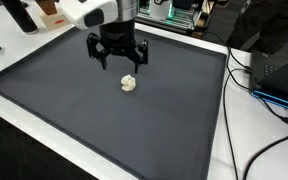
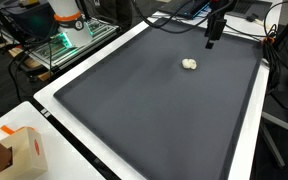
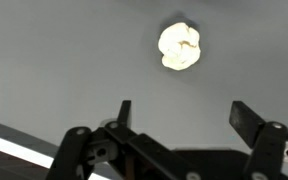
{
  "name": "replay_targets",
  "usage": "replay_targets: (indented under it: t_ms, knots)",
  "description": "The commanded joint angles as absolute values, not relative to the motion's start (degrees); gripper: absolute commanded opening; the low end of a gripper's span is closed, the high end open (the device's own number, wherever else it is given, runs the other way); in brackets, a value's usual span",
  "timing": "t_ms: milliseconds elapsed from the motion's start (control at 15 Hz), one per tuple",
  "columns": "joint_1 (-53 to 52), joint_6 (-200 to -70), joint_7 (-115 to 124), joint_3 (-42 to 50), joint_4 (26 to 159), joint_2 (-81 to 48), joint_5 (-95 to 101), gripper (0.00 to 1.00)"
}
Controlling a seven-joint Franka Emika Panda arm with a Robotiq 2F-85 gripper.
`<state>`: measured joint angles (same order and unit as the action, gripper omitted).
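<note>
A small crumpled white lump (image 1: 130,84) lies on the dark grey mat (image 1: 74,110), toward its far side. In both exterior views my gripper (image 1: 120,62) hangs above the mat just behind the lump, apart from it, its black fingers spread. From the other side the same lump (image 2: 189,64) sits on the mat with the gripper (image 2: 213,40) up beyond it. The wrist view shows the lump (image 3: 181,46) ahead of the gripper (image 3: 184,113), with both fingertips wide apart and nothing between them.
The mat's raised rim (image 1: 227,95) borders a white table edge (image 2: 54,108). Cables and a dark box (image 1: 274,75) lie to one side. A cardboard box (image 2: 19,155) stands near a corner. A rack with equipment (image 2: 69,30) is behind.
</note>
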<state>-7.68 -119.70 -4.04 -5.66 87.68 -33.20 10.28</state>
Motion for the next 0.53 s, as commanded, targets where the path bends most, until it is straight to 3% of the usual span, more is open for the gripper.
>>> replay_targets:
  t_ms: [0,467]
  knots:
    - [-7.76,-120.81,2.61,-4.83,94.34,-27.00,6.62,1.00]
    - [-8.10,-119.57,4.10,-4.78,93.32,-26.24,6.54,1.00]
